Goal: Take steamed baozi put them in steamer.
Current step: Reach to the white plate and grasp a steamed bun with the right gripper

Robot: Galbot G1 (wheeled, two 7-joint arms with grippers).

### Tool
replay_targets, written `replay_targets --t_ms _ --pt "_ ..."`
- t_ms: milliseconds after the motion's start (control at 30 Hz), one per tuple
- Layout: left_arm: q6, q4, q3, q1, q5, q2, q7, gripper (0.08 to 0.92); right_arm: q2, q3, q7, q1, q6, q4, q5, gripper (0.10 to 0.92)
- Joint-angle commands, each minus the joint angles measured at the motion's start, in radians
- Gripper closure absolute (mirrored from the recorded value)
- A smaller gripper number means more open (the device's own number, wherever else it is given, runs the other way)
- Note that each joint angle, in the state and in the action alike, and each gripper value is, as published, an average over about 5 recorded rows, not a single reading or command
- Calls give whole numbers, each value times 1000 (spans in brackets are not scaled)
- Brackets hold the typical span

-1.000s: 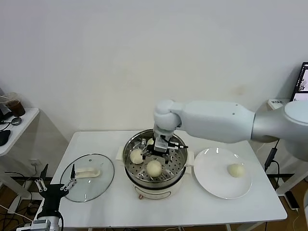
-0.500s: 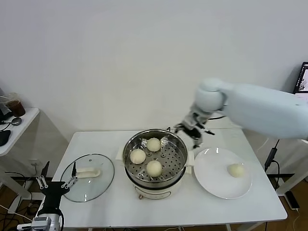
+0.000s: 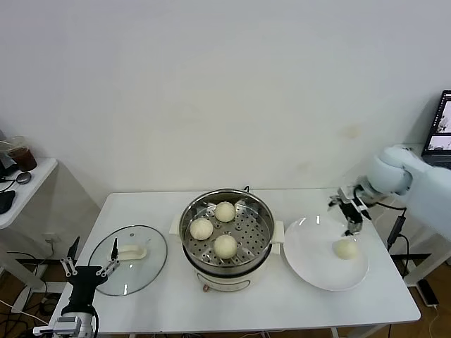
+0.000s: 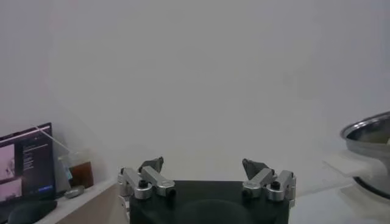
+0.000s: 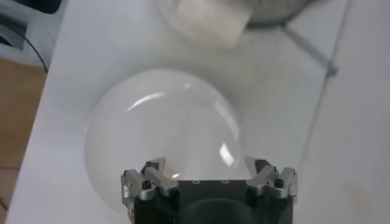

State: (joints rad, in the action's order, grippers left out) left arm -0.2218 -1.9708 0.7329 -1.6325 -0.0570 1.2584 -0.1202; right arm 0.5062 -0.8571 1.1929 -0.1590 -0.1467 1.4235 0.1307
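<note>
The steel steamer (image 3: 227,259) stands mid-table with three cream-white baozi on its perforated tray: one at the back (image 3: 225,211), one at the left (image 3: 201,228), one at the front (image 3: 225,246). A fourth baozi (image 3: 345,249) lies on the white plate (image 3: 313,264) to the right. My right gripper (image 3: 349,212) is open and empty, hovering above the plate's far edge, just beyond that baozi. In the right wrist view the plate (image 5: 164,128) lies under the open gripper (image 5: 208,167); the baozi is hidden there. My left gripper (image 3: 89,263) is open, parked well above the table's left front.
A round glass lid (image 3: 129,258) with a white handle lies on the table left of the steamer. The steamer's rim (image 4: 368,129) shows in the left wrist view. A side table with a cup (image 3: 21,153) stands far left. A monitor (image 3: 442,123) is at the far right.
My right gripper left the steamer, having let go a third baozi at the back of the tray, and swung right to above the plate. The left arm shifted only slightly.
</note>
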Motion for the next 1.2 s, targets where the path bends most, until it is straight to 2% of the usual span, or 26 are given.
replay_targets --t_ms 33,500,867,967,1200 --pt "-1 6 0 -6 6 -2 0 177 -33 301 -20 351 42 -136 148 203" --pt "3 3 13 -12 6 -3 0 177 138 358 -45 414 76 -290 213 203" --pt "2 3 20 -15 5 3 -1 177 202 369 -56 410 61 -351 256 208" --pt "2 3 21 -15 4 4 -2 177 205 369 -55 409 53 -354 260 241" --pt "2 2 24 -14 3 3 -2 177 202 365 -45 402 34 -339 248 421"
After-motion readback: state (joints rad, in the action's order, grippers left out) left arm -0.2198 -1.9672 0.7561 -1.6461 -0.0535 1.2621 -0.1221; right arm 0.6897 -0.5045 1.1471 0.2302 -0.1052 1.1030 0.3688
